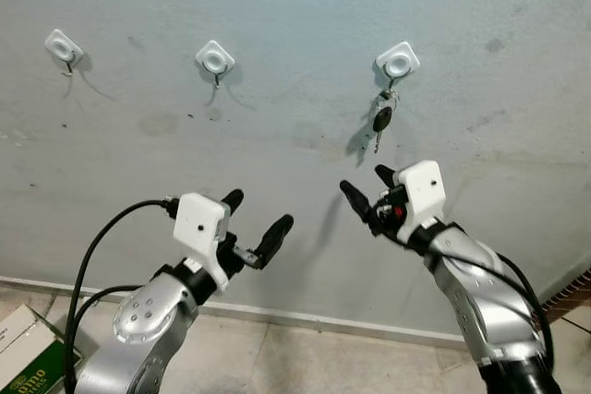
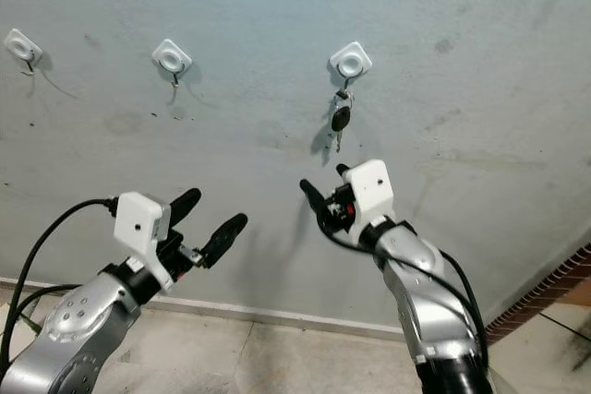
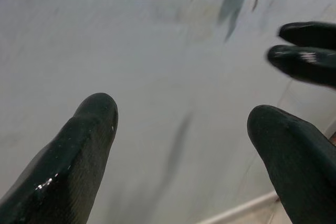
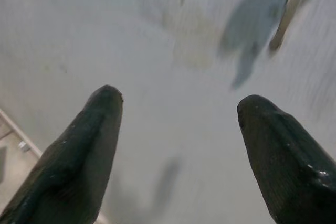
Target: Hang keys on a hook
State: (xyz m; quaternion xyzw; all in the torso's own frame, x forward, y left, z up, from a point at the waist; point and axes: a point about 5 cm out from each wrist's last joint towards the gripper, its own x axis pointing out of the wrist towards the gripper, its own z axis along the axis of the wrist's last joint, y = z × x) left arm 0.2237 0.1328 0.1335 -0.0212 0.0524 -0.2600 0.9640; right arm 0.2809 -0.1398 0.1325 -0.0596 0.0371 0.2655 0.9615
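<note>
Left eye: keys [image 1: 382, 117] hang from the right-hand hook [image 1: 397, 64] on the grey wall [image 1: 295, 6]; two bare hooks [image 1: 214, 59] [image 1: 63, 46] lie toward 9 o'clock. Right gripper [image 1: 367, 185], at 6 o'clock of the keys, is spread and empty; left gripper [image 1: 254, 219] is likewise released.

Right eye: brick edge [image 2: 545, 297] at 4 o'clock, tiled floor [image 2: 277, 357] below a pale skirting.

Left wrist: fingers [image 3: 79, 150] apart, wall stained.

Right wrist: key blade tip [image 4: 286, 11] near 1 o'clock.

Risk, judged: an upward swing of the right arm could knock the keys off.
</note>
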